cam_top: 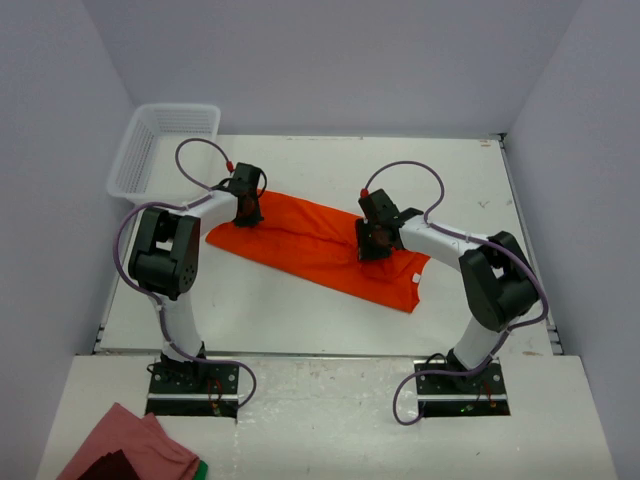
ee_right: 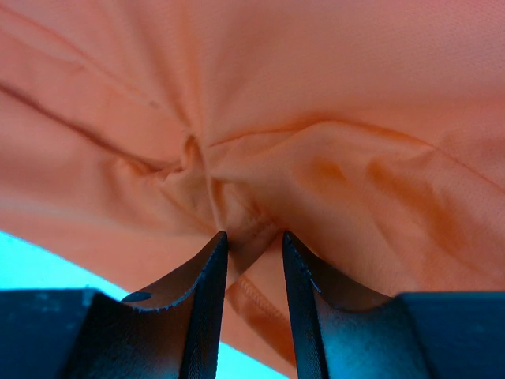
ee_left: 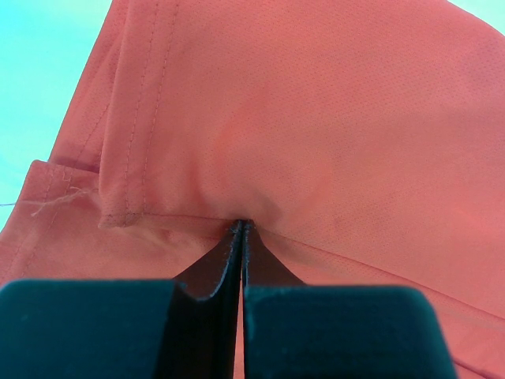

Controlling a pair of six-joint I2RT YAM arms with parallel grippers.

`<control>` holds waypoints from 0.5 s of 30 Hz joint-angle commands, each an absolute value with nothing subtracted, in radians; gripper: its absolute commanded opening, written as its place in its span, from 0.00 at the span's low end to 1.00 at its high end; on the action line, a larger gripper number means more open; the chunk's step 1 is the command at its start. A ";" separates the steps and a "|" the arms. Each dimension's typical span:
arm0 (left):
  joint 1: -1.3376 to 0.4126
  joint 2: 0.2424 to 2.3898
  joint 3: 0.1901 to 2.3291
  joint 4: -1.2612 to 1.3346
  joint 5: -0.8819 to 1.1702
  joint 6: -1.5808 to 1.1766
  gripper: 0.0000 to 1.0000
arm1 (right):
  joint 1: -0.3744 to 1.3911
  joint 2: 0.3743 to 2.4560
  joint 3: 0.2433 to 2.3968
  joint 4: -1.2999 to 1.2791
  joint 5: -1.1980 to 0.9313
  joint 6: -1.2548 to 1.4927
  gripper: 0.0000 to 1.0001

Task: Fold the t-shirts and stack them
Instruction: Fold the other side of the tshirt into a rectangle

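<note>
An orange-red t-shirt lies folded into a long slanting band across the middle of the table. My left gripper is at the band's upper left end. In the left wrist view its jaws are shut, pinching a fold of the shirt beside a stitched hem. My right gripper is over the band's right half. In the right wrist view its fingers stand apart, with a puckered bunch of the shirt just ahead of the tips and a hem edge showing in the gap.
A white mesh basket stands at the table's back left corner. A pinkish-red cloth lies on the near ledge, left of the left arm's base. Grey walls close in the table on both sides and at the back.
</note>
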State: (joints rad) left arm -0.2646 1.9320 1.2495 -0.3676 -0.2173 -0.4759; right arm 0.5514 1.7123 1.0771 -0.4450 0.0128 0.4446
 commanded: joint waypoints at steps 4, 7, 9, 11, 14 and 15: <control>-0.267 1.947 1.255 -0.357 -0.239 -0.459 0.00 | 0.528 1.770 1.118 -0.396 0.031 0.474 0.34; -0.267 1.948 1.250 -0.354 -0.236 -0.460 0.00 | 0.522 1.785 1.121 -0.380 0.028 0.466 0.34; -0.267 1.951 1.249 -0.353 -0.235 -0.459 0.00 | 0.523 1.795 1.135 -0.380 0.018 0.457 0.34; -0.267 1.954 1.247 -0.350 -0.235 -0.462 0.00 | 0.523 1.801 1.144 -0.370 0.006 0.437 0.33; -0.267 1.953 1.247 -0.350 -0.232 -0.462 0.00 | 0.523 1.810 1.170 -0.362 -0.028 0.414 0.33; -0.267 1.953 1.247 -0.350 -0.233 -0.462 0.00 | 0.523 1.813 1.178 -0.365 -0.041 0.410 0.33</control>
